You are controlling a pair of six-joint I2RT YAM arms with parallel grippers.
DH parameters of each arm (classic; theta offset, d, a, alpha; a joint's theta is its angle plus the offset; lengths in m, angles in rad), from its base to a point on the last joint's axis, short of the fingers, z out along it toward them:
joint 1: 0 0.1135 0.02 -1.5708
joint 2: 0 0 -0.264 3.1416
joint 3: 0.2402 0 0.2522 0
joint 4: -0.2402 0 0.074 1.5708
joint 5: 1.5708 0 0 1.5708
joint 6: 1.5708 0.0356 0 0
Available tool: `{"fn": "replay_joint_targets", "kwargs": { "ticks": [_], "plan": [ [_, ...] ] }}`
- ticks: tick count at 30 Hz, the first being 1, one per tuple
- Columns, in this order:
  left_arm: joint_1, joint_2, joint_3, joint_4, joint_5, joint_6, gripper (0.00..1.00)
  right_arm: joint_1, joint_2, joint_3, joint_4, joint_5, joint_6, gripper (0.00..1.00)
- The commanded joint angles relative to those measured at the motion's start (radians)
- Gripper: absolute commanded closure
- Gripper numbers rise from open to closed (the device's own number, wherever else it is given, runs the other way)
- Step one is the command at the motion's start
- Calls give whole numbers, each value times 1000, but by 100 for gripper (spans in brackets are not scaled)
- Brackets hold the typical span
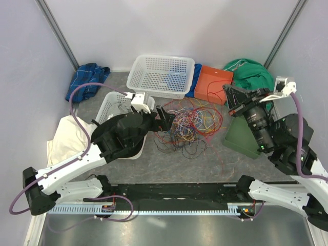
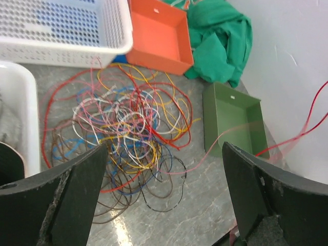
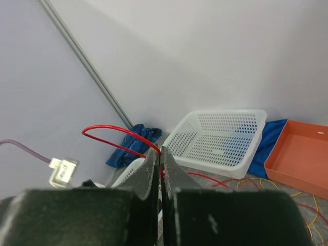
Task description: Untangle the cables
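The cables (image 1: 189,125) lie as a loose many-coloured tangle on the grey table in the middle; they also show in the left wrist view (image 2: 123,123). My left gripper (image 1: 165,119) hovers at the tangle's left edge. Its fingers are wide apart and empty in the left wrist view (image 2: 164,148). My right gripper (image 1: 230,100) is raised at the right, above the green tray. It is shut (image 3: 160,152) on a red cable (image 3: 115,134) that loops out past its fingertips. The same red cable shows in the left wrist view (image 2: 307,123) rising at the right.
A white mesh basket (image 1: 161,74) and an orange tray (image 1: 212,82) stand behind the tangle. A green tray (image 1: 241,138) lies to its right, a green cloth (image 1: 251,72) behind that. A white bin (image 1: 110,105), a white cloth (image 1: 66,138) and a blue cloth (image 1: 87,79) are at the left.
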Motion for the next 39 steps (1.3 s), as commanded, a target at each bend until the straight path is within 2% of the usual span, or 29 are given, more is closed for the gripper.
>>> {"fn": "replay_joint_targets", "kwargs": {
  "ticks": [1, 3, 4, 7, 10, 13, 14, 17, 18, 23, 29, 39],
  "plan": [
    [1, -53, -183, 417, 125, 53, 1, 0, 90, 179, -125, -42, 0, 100],
    [1, -76, -316, 600, 188, 76, 2, 0, 124, 236, -158, -52, 17, 100],
    [1, -78, -361, 797, 254, 81, 3, 2, 131, 248, -166, -52, 20, 100],
    [-1, -50, -467, 1060, 336, 106, 7, 0, 145, 264, -186, -63, 43, 100],
    [-7, -1, -475, 1152, 366, 152, 9, 0, 152, 258, -200, -84, 72, 100],
    [-22, 66, -482, 1328, 400, 214, 9, 0, 158, 250, -214, -107, 100, 100],
    [-25, 89, -486, 1448, 406, 231, 9, 0, 159, 250, -218, -111, 105, 100],
    [-42, 160, -489, 1587, 443, 300, 7, 0, 162, 249, -238, -131, 118, 100],
    [-45, 172, -476, 1616, 457, 328, 1, 0, 161, 247, -237, -132, 120, 100],
    [-51, 234, -409, 1513, 451, 418, 0, 0, 159, 239, -249, -164, 135, 100],
    [-51, 346, -331, 1485, 425, 538, 0, 0, 164, 261, -261, -210, 154, 100],
    [-53, 557, -213, 1592, 518, 463, 0, 0, 159, 279, -283, -241, 155, 100]
  ]
}}
